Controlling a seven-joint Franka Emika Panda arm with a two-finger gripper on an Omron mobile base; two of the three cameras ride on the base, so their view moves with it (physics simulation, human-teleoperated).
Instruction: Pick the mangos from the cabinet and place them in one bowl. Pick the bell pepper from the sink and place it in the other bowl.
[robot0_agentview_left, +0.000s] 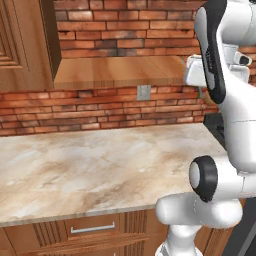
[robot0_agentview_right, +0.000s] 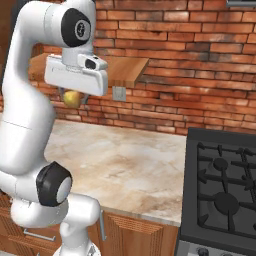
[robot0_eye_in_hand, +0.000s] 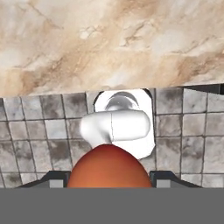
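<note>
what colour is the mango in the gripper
Orange-red up close in the hand view, mango; yellow under the gripper in the right base view.

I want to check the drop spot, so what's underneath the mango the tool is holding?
Below the mango, held between the tool's fingers, hand view shows marble countertop, then grey tiled floor and the robot's own base. The mango hides whatever lies straight beneath it.

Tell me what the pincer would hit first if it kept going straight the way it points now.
The pincer, shut on a mango, points down. Straight ahead lies the robot's own white base and the tiled floor, just off the counter edge. Depth is unclear, but probably the base first.
</note>
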